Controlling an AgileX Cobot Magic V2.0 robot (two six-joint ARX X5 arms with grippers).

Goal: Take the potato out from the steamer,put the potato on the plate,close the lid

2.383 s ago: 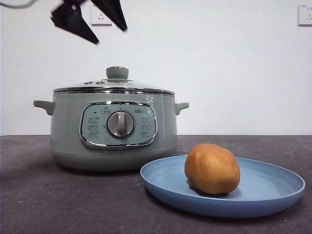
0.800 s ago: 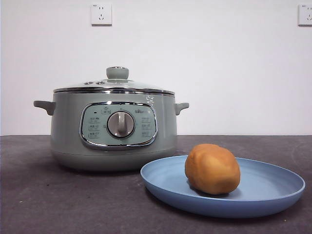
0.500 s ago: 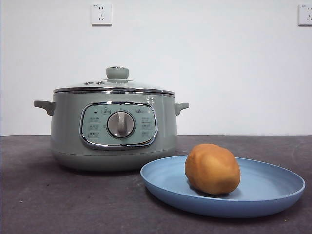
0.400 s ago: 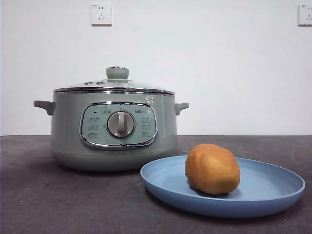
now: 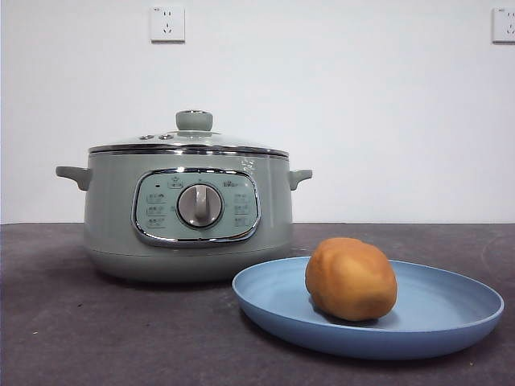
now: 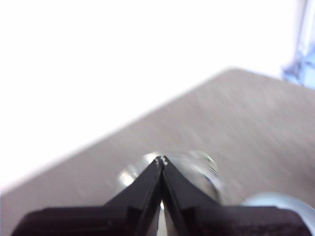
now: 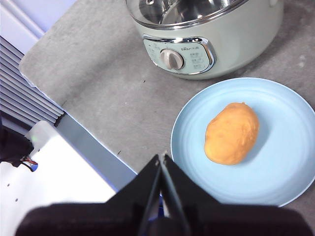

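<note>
You've got the potato (image 5: 351,278) sitting on the light-blue plate (image 5: 451,322), left of the plate's centre in the front view, w/ bare rim all round it. The plate is on the dark table (image 5: 72,338), just in front of and to the right of the steamer (image 5: 189,213); its near-left rim overlaps the pot's base in that view, but you can't tell if they touch. The glass lid (image 5: 189,143) is seated flat on the steamer, chrome rim on the pot's rim, green knob (image 5: 194,121) upright on top. The silver dial (image 5: 199,205) faces the front camera. Neither arm shows in the front view. Your left gripper (image 6: 161,160) has its jaws pressed together, tips meeting, holding nothing; its blurry wrist view shows the lid beyond the tips. Your right gripper (image 7: 162,158) is likewise closed tip to tip and empty, held high over the table's edge, near the plate's rim, w/ potato and steamer in its view. Two wall sockets (image 5: 167,23) sit on the white wall behind.
</note>
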